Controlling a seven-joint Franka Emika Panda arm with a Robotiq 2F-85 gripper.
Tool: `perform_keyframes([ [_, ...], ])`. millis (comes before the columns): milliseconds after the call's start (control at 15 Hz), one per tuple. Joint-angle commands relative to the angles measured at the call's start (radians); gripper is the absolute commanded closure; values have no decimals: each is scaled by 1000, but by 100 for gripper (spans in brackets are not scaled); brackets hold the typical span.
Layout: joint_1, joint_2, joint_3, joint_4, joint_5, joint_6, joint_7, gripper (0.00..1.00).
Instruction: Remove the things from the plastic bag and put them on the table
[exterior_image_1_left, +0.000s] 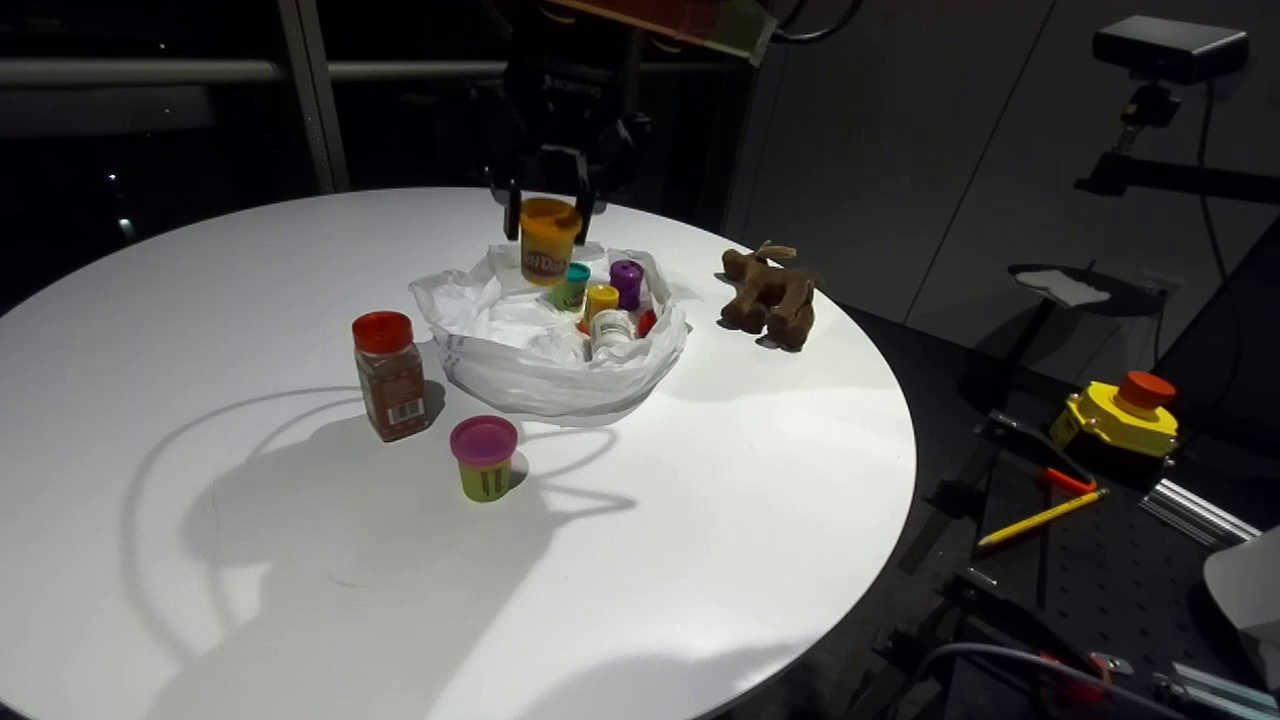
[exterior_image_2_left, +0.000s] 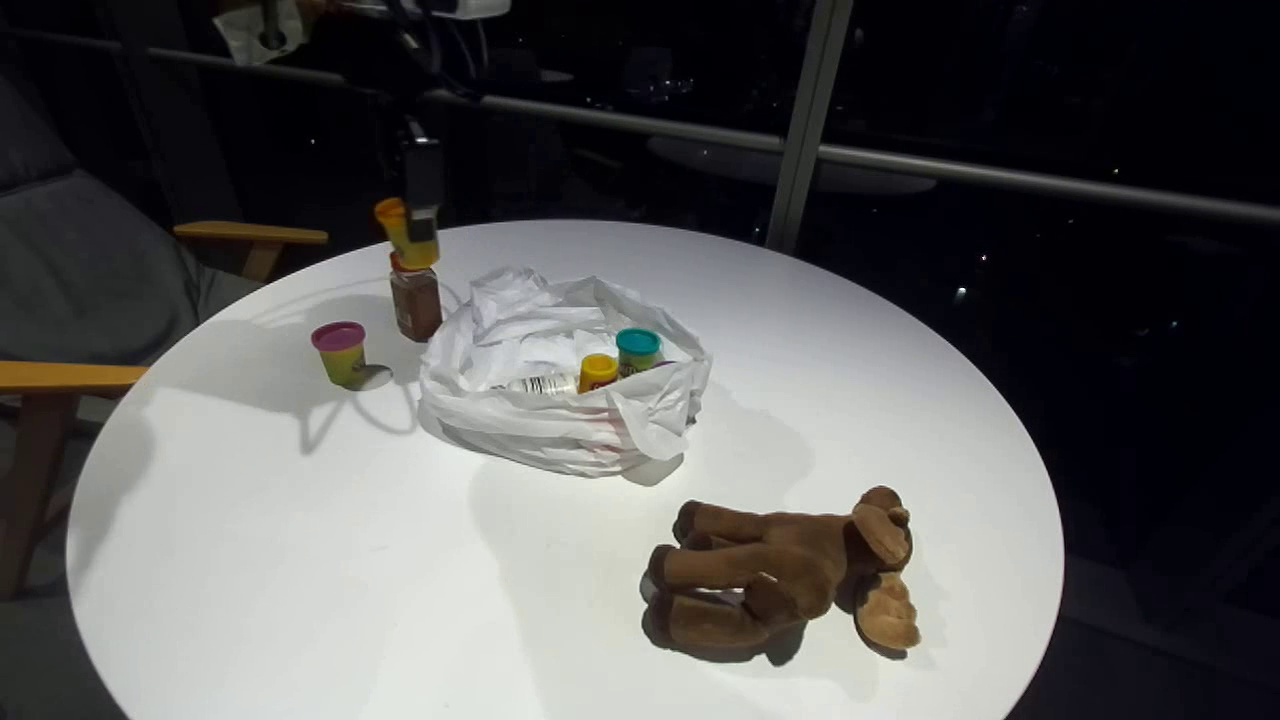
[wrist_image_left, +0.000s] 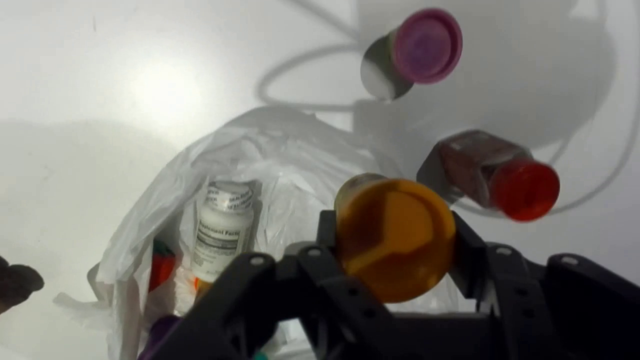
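Note:
My gripper (exterior_image_1_left: 549, 212) is shut on an orange-lidded tub (wrist_image_left: 400, 240), one finger against each side, in the air above the plastic bag (exterior_image_1_left: 545, 390). The whitish bag lies open on the table (exterior_image_1_left: 640, 600). Inside it show a teal-lidded tub (exterior_image_2_left: 638, 345), a yellow-lidded tub (exterior_image_2_left: 598, 370), a purple piece (exterior_image_1_left: 627, 283), a white bottle (wrist_image_left: 222, 232) and something red (wrist_image_left: 161, 267), partly covered by film. Out on the table stand the red-lidded jar (exterior_image_1_left: 392, 378) and a pink-lidded tub (exterior_image_1_left: 485, 458). The brown plush animal (exterior_image_2_left: 790, 560) lies on its side, apart from the bag.
Jar and pink-lidded tub stand close to the bag's edge. Beyond the round table's rim are a chair (exterior_image_2_left: 80, 270) with wooden armrests and, in an exterior view, a camera on a stand (exterior_image_1_left: 1168, 50) and a yellow box with a red button (exterior_image_1_left: 1120, 415).

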Motion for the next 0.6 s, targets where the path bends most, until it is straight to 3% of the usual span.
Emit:
perform_keyframes([
  [0, 14, 19, 68, -64, 9, -15, -40, 77],
  [267, 28, 148, 72, -63, -10, 36, -37, 77],
  [533, 20, 248, 73, -56, 17, 135, -128, 77],
])
